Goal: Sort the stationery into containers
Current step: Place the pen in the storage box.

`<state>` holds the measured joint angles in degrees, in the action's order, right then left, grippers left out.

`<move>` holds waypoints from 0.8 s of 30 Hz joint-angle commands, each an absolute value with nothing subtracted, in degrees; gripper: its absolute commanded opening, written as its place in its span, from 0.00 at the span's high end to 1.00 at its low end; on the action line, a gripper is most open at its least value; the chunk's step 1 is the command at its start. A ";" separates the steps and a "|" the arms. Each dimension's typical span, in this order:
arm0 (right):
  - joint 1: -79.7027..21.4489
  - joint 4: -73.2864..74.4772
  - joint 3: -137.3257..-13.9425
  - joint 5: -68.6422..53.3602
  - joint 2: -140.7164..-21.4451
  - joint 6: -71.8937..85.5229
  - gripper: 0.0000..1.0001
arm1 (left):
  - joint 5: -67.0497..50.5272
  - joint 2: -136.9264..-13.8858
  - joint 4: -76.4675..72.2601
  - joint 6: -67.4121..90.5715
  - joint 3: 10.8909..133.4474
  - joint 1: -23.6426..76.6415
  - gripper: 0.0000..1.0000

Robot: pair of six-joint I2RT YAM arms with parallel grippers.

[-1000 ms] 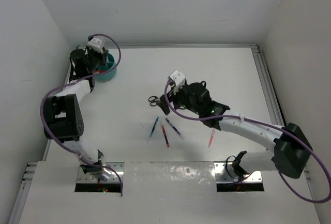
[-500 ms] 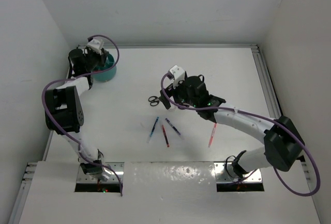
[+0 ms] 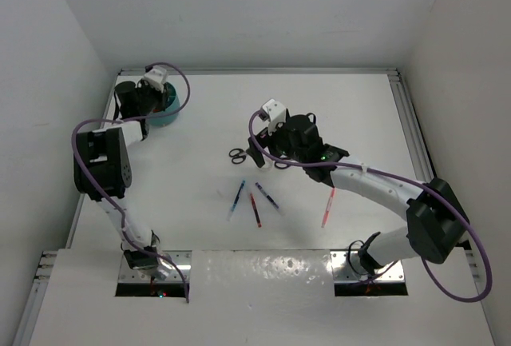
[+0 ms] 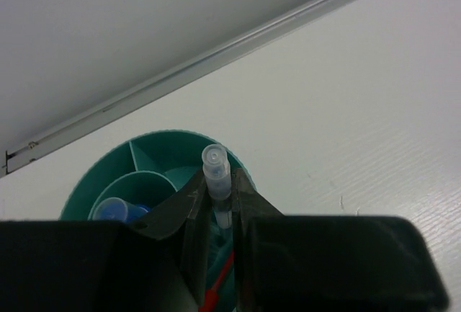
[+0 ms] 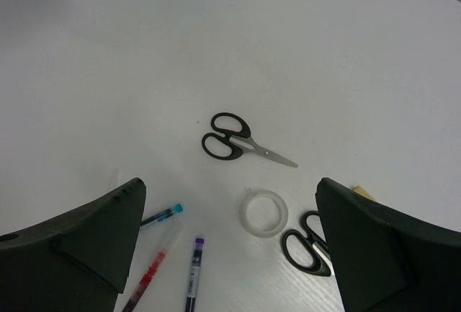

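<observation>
The left tool (image 4: pixel 218 204) gripped a thin clear plastic pen (image 4: pixel 215 168) just above the round teal plastic organiser (image 4: pixel 155 143), a blue-capped bottle (image 4: pixel 115 210) already inside. The right tool (image 5: pixel 229 182) gaped empty; beneath it black-handled scissors (image 5: pixel 230 137), clear tape roll (image 5: pixel 263 213) and coloured pens (image 5: pixel 162 215) lay unsorted.

Left hand (image 4: pixel 218 207) closer over organiser (image 4: pixel 162 150)

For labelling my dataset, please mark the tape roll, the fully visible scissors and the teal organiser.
tape roll (image 5: pixel 244 213), right wrist view, left side of its band.
scissors (image 5: pixel 250 146), right wrist view, the pivot of the blades.
teal organiser (image 4: pixel 180 150), left wrist view, far inner wall.
</observation>
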<state>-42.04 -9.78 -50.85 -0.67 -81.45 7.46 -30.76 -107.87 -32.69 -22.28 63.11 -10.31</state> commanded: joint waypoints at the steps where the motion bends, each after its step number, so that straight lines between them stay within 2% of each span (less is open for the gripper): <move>1: -41.57 -10.37 -52.30 -1.23 -80.33 7.03 0.01 | -29.71 -109.33 -34.02 -24.51 64.07 -9.67 0.90; 4: -41.66 -10.37 -52.29 -1.32 -80.33 7.47 0.01 | -29.36 -110.12 -33.13 -25.05 64.60 -9.93 0.85; 11: -41.66 -9.93 -52.47 -1.41 -80.24 7.73 0.01 | -32.52 -109.95 -31.55 -26.89 65.39 -9.58 0.62; 24: -41.66 -9.14 -50.19 -0.79 -76.64 8.17 0.01 | -35.94 -107.23 -27.86 -28.48 68.38 -9.05 0.42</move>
